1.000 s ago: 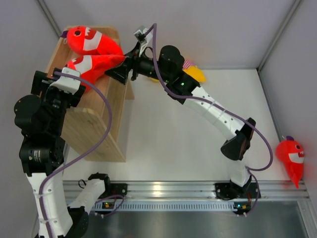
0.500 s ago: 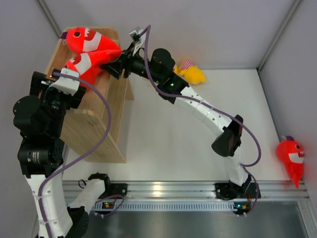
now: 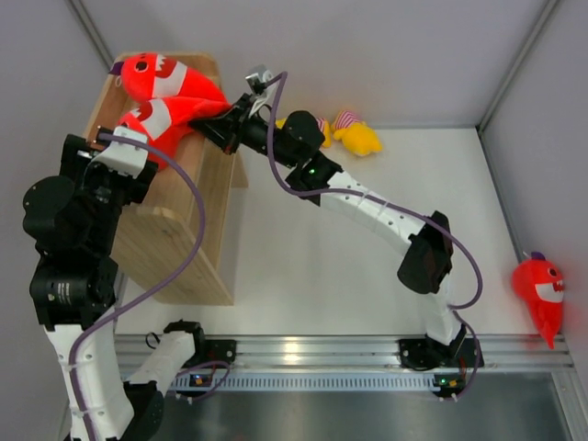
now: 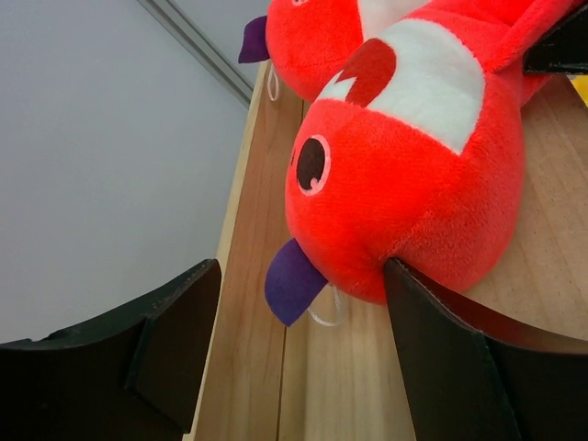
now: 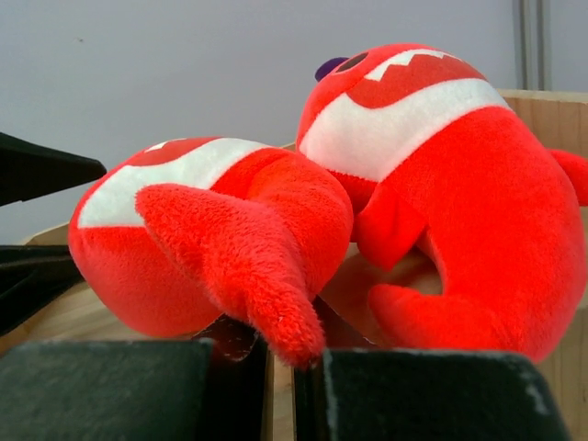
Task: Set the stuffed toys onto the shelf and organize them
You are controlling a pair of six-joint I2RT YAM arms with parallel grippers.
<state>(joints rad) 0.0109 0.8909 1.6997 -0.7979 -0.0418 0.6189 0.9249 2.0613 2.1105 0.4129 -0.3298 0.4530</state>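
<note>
Two red stuffed toys, sharks with white bellies, lie on the top of the wooden shelf (image 3: 175,248): a far one (image 3: 165,75) and a near one (image 3: 161,119). My left gripper (image 4: 299,271) is open round the near shark's head (image 4: 404,184), and its right finger touches the plush. My right gripper (image 3: 213,124) is shut at that shark's tail (image 5: 266,303); the tail tip rests at the fingertips and a slit of wood shows between them. A third red shark (image 3: 540,287) lies on the table at far right. A yellow toy (image 3: 358,136) lies at the back, and another (image 3: 322,129) is half hidden by the right arm.
The shelf's raised rim (image 4: 241,184) runs beside the sharks. Grey walls close in the back and both sides. A metal rail (image 3: 303,354) with the arm bases crosses the near edge. The right arm stretches diagonally over the white table (image 3: 303,266).
My right gripper has shut from open and shifted left toward the shelf, uncovering the yellow toys behind it. The left arm and the sharks have hardly moved.
</note>
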